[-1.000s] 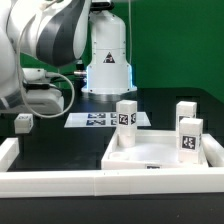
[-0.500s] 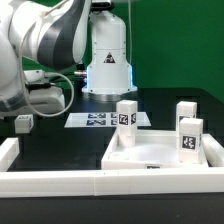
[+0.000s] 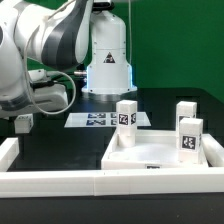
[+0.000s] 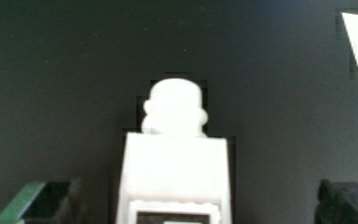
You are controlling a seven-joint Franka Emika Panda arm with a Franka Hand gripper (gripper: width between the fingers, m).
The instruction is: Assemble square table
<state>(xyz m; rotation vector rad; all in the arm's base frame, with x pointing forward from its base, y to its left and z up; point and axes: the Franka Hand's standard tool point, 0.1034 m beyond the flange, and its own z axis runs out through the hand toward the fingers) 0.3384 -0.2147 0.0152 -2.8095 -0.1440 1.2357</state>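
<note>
Black matte tabletop, green backdrop. Square table top [image 3: 160, 152] is lying rim-up at the exterior view's right, three legs [image 3: 127, 122] standing in it. Fourth leg [image 4: 172, 150] is sitting loose at the exterior view's left, directly under the gripper [image 4: 190, 200], whose jaws are hanging spread wide and empty. Judging it light, rigid, slick plastic: pinching the flat sides mid-body looks safest.

We see a black matte table [image 3: 60, 150] carrying a white square plastic slab [image 3: 160, 152] with a raised rim, the marker board [image 3: 95, 120] lying flat behind it, and a long white rail [image 3: 50, 180] along the near edge.
</note>
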